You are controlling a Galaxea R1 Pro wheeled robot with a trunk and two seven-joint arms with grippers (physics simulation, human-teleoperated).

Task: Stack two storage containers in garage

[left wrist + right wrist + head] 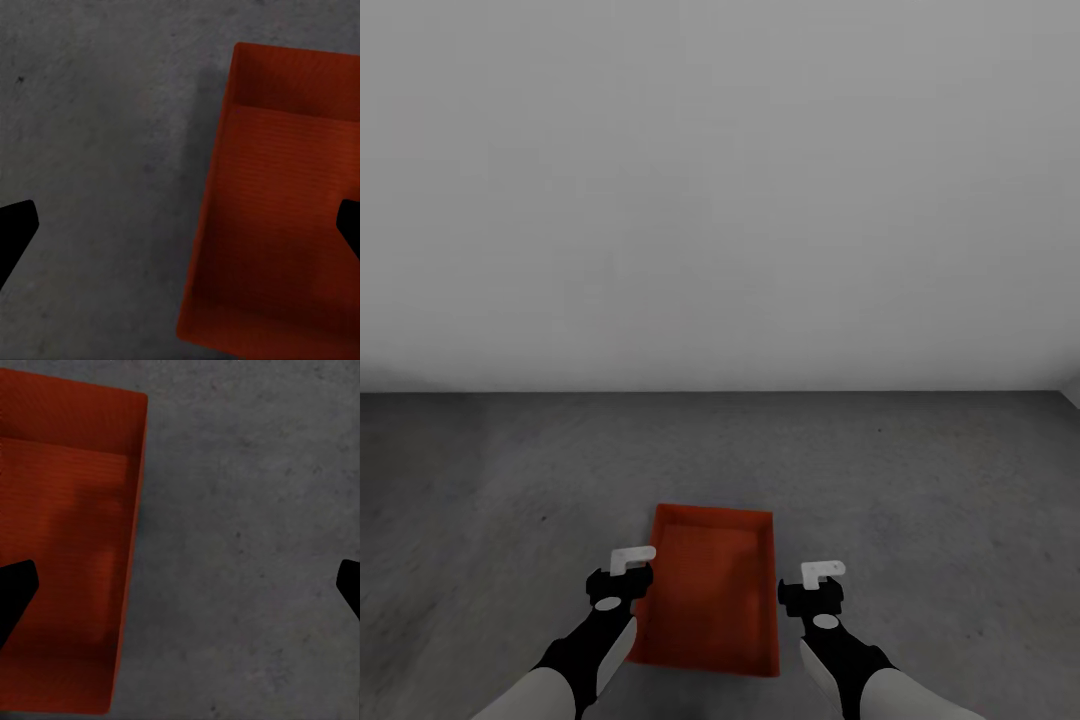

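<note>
Two arms (595, 640), one storage container (710, 590)

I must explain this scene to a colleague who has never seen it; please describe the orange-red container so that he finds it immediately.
Start at the plain grey wall and come down onto the dark concrete floor. The container lies there between the left claw and right claw. It is the one coloured thing: orange-red, rectangular, open-topped, with low walls.
</note>
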